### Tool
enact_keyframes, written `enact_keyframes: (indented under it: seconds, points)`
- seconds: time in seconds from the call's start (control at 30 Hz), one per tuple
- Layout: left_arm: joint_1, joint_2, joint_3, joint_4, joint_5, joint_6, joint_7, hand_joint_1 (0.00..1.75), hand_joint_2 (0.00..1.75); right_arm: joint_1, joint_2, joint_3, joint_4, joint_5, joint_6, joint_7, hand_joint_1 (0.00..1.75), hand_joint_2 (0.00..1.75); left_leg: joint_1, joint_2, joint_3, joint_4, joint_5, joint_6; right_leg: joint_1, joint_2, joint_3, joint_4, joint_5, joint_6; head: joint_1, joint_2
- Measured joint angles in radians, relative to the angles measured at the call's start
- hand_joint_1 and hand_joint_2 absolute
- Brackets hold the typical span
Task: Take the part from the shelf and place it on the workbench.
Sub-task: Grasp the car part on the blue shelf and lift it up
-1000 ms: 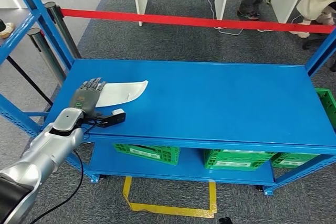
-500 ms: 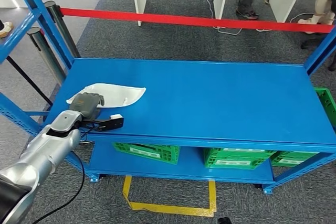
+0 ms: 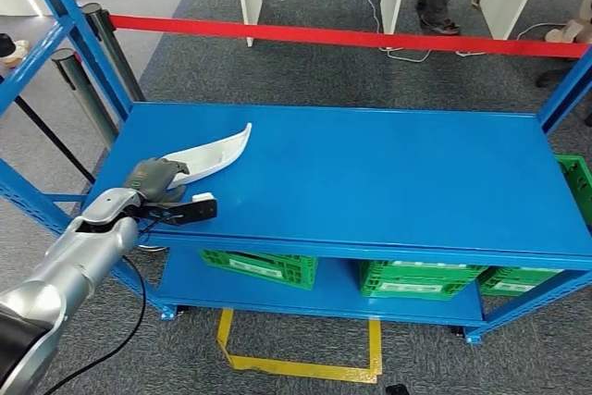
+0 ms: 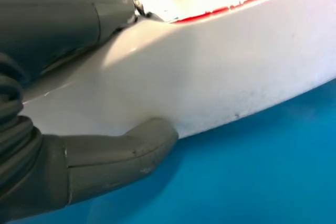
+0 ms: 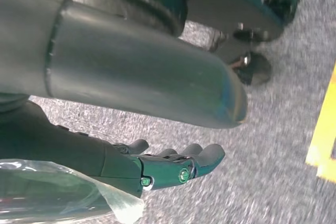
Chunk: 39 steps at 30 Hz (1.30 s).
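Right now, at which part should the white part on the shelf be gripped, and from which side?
Probably at its wide near end, from the shelf's front-left, where the left hand already holds it. The white part is long, thin and curved, tapering to a raised far tip with little to pinch.

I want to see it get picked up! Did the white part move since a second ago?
Yes. The white part, held by the left hand, has tipped up off the blue shelf; its far tip now points toward the shelf's back edge.

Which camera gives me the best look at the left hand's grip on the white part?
Left wrist view: the thumb and fingers clamp the white part close up. Head view shows the left hand holding it, tilted, small.
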State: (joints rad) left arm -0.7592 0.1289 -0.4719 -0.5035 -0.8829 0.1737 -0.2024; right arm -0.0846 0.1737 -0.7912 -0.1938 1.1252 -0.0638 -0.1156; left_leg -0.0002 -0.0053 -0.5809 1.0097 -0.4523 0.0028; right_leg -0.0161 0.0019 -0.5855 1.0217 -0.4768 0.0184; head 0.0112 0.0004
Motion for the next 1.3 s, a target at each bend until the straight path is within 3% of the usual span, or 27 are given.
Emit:
enact_keyframes:
  seconds: [0.07, 0.1, 0.17, 0.2, 0.23, 0.27, 0.3, 0.37, 0.4, 0.43, 0.57, 0.63, 0.7, 0.73, 0.77, 0.8, 0.87, 0.93, 1.07, 1.13, 1.2, 1.23, 1.27, 1.3]
  points:
    - [0.022, -0.008, 0.026, -0.022, 0.063, 0.041, -0.044, 1.75, 1.75, 0.000, 0.000, 0.000, 0.000, 0.000, -0.004, -0.002, 0.00, 0.00, 0.003, 0.001, -0.009, 0.023, -0.019, -0.008, -0.002, 0.000, 0.000, -0.002, 0.003, -0.013, -0.002, 0.000]
    - [0.032, -0.014, 0.037, -0.032, 0.082, 0.053, -0.057, 1.75, 1.75, -0.001, 0.000, 0.000, 0.000, 0.000, -0.005, -0.002, 0.00, 0.00, 0.004, 0.001, -0.026, 0.063, -0.044, -0.013, -0.003, 0.000, 0.001, -0.003, 0.004, -0.018, -0.003, 0.000]
    - [0.050, -0.024, 0.052, -0.045, 0.096, 0.063, -0.068, 1.75, 1.75, 0.000, 0.000, 0.000, 0.000, 0.000, -0.007, -0.003, 0.00, 0.00, 0.006, 0.002, -0.082, 0.193, -0.109, -0.019, -0.002, 0.000, 0.000, -0.003, 0.003, -0.025, -0.006, 0.000]
    - [0.059, -0.027, 0.058, -0.049, 0.099, 0.064, -0.069, 1.75, 1.75, 0.001, 0.000, 0.000, 0.000, 0.000, -0.008, -0.003, 0.00, 0.00, 0.006, 0.002, -0.109, 0.254, -0.130, -0.020, -0.002, 0.001, 0.000, -0.003, 0.003, -0.026, -0.005, 0.000]
    - [0.066, -0.029, 0.062, -0.053, 0.100, 0.065, -0.069, 1.75, 1.75, 0.002, 0.000, 0.000, 0.000, 0.000, -0.008, -0.003, 0.00, 0.00, 0.006, 0.002, -0.125, 0.286, -0.134, -0.019, -0.001, 0.003, 0.001, -0.003, 0.003, -0.027, -0.006, 0.000]
    - [0.071, -0.030, 0.067, -0.056, 0.101, 0.066, -0.069, 1.75, 1.75, 0.003, 0.000, 0.000, 0.000, 0.000, -0.009, -0.003, 0.00, 0.00, 0.006, 0.002, -0.124, 0.280, -0.117, -0.017, 0.000, 0.004, 0.002, -0.003, 0.002, -0.027, -0.006, 0.000]
    - [0.074, -0.032, 0.071, -0.061, 0.102, 0.067, -0.069, 1.75, 1.75, 0.004, 0.000, 0.000, 0.000, 0.000, -0.009, -0.003, 0.00, 0.00, 0.006, 0.002, -0.106, 0.236, -0.084, -0.013, 0.001, 0.005, 0.003, -0.002, 0.002, -0.027, -0.005, 0.000]
    - [0.074, -0.034, 0.078, -0.069, 0.104, 0.068, -0.070, 1.75, 1.75, 0.003, 0.000, 0.000, 0.000, 0.000, -0.009, -0.003, 0.00, 0.00, 0.003, 0.002, -0.046, 0.100, -0.016, -0.001, 0.004, 0.005, 0.005, -0.002, 0.000, -0.024, -0.005, 0.000]
    - [0.074, -0.035, 0.082, -0.074, 0.112, 0.068, -0.076, 1.75, 1.75, 0.002, 0.000, 0.000, 0.000, 0.000, -0.009, -0.003, 0.00, 0.00, 0.000, 0.002, -0.023, 0.047, 0.000, 0.004, 0.005, 0.005, 0.004, -0.002, -0.001, -0.021, -0.005, 0.000]
    - [0.077, -0.037, 0.086, -0.080, 0.131, 0.068, -0.089, 1.75, 1.75, 0.001, 0.000, 0.000, 0.000, 0.000, -0.009, -0.003, 0.00, 0.00, -0.002, 0.002, -0.011, 0.018, 0.003, 0.007, 0.006, 0.005, 0.002, -0.001, 0.000, -0.017, -0.004, 0.000]
    - [0.114, -0.053, 0.108, -0.156, 0.277, 0.083, -0.158, 1.75, 1.75, 0.002, 0.000, 0.000, 0.000, 0.003, -0.011, -0.004, 0.00, 0.00, 0.000, 0.002, -0.008, -0.003, 0.004, 0.019, 0.005, 0.003, -0.010, 0.008, -0.012, 0.006, -0.003, 0.000]
    - [0.138, -0.068, 0.111, -0.222, 0.347, 0.102, -0.173, 1.75, 1.75, 0.002, 0.000, 0.000, 0.000, 0.004, -0.013, -0.006, 0.00, 0.00, 0.004, 0.002, -0.007, -0.009, 0.008, 0.027, 0.005, 0.003, -0.051, 0.089, -0.061, 0.013, 0.000, 0.000]
    - [0.168, -0.082, 0.110, -0.301, 0.400, 0.132, -0.182, 1.75, 1.75, 0.002, 0.000, 0.000, 0.000, 0.004, -0.014, -0.009, 0.00, 0.00, 0.003, 0.002, -0.007, -0.008, 0.007, 0.031, 0.004, 0.003, -0.115, 0.223, -0.117, 0.017, 0.002, 0.000]
    - [0.185, -0.088, 0.109, -0.344, 0.419, 0.148, -0.185, 1.75, 1.75, 0.003, 0.000, 0.000, 0.000, 0.004, -0.015, -0.010, 0.00, 0.00, 0.002, 0.003, -0.007, -0.008, 0.006, 0.032, 0.004, 0.003, -0.137, 0.265, -0.126, 0.020, 0.002, 0.000]
    - [0.201, -0.093, 0.109, -0.387, 0.437, 0.164, -0.188, 1.75, 1.75, 0.004, 0.000, 0.000, 0.000, 0.004, -0.016, -0.011, 0.00, 0.00, 0.002, 0.003, -0.007, -0.007, 0.005, 0.032, 0.004, 0.003, -0.143, 0.271, -0.116, 0.021, 0.002, 0.000]
    - [0.214, -0.099, 0.108, -0.430, 0.458, 0.176, -0.190, 1.75, 1.75, 0.006, 0.000, 0.000, 0.000, 0.004, -0.017, -0.012, 0.00, 0.00, 0.003, 0.003, -0.006, -0.007, 0.004, 0.032, 0.004, 0.002, -0.128, 0.236, -0.086, 0.021, 0.002, 0.000]
    - [0.236, -0.110, 0.109, -0.519, 0.511, 0.196, -0.195, 1.75, 1.75, 0.006, 0.000, 0.000, 0.000, 0.002, -0.021, -0.013, 0.00, 0.00, 0.002, 0.001, -0.006, -0.002, -0.001, 0.027, 0.004, 0.000, -0.062, 0.100, -0.019, 0.020, 0.002, 0.000]
    - [0.256, -0.121, 0.111, -0.608, 0.566, 0.221, -0.202, 1.75, 1.75, 0.006, 0.001, 0.000, 0.000, 0.001, -0.026, -0.015, 0.00, 0.00, -0.001, 0.000, -0.010, 0.006, -0.005, 0.019, 0.005, 0.001, -0.015, 0.010, 0.004, 0.014, 0.002, 0.000]
    - [0.290, -0.133, 0.118, -0.754, 0.630, 0.283, -0.216, 1.75, 1.75, 0.014, 0.002, -0.001, 0.000, -0.002, -0.034, -0.016, 0.00, 0.00, 0.000, 0.001, -0.016, 0.020, -0.016, 0.003, 0.005, 0.003, -0.006, -0.002, 0.002, -0.006, 0.001, 0.000]
    - [0.296, -0.133, 0.124, -0.809, 0.652, 0.313, -0.222, 1.75, 1.75, 0.016, 0.003, -0.004, 0.000, -0.003, -0.035, -0.016, 0.00, 0.00, 0.003, 0.002, -0.046, 0.093, -0.063, -0.008, 0.002, 0.001, -0.004, -0.005, 0.004, -0.017, -0.002, 0.000]
    - [0.306, -0.133, 0.133, -0.849, 0.670, 0.349, -0.228, 1.75, 1.75, 0.016, 0.004, -0.006, 0.000, -0.004, -0.038, -0.015, 0.00, 0.00, 0.004, 0.002, -0.102, 0.222, -0.125, -0.015, 0.002, -0.001, -0.003, -0.005, 0.005, -0.022, -0.004, 0.000]
    - [0.314, -0.133, 0.137, -0.866, 0.682, 0.368, -0.231, 1.75, 1.75, 0.017, 0.004, -0.008, 0.000, -0.004, -0.041, -0.014, 0.00, 0.00, 0.005, 0.002, -0.123, 0.272, -0.142, -0.016, 0.002, -0.002, -0.003, -0.004, 0.006, -0.023, -0.004, 0.000]
    - [0.321, -0.134, 0.141, -0.882, 0.694, 0.385, -0.234, 1.75, 1.75, 0.017, 0.004, -0.009, 0.000, -0.005, -0.044, -0.014, 0.00, 0.00, 0.005, 0.002, -0.129, 0.289, -0.140, -0.015, 0.002, -0.002, -0.004, -0.003, 0.006, -0.024, -0.004, 0.000]
    - [0.326, -0.134, 0.146, -0.897, 0.705, 0.400, -0.237, 1.75, 1.75, 0.018, 0.004, -0.011, 0.000, -0.005, -0.046, -0.013, 0.00, 0.00, 0.005, 0.002, -0.116, 0.266, -0.120, -0.013, 0.002, -0.001, -0.004, -0.003, 0.006, -0.024, -0.005, 0.000]
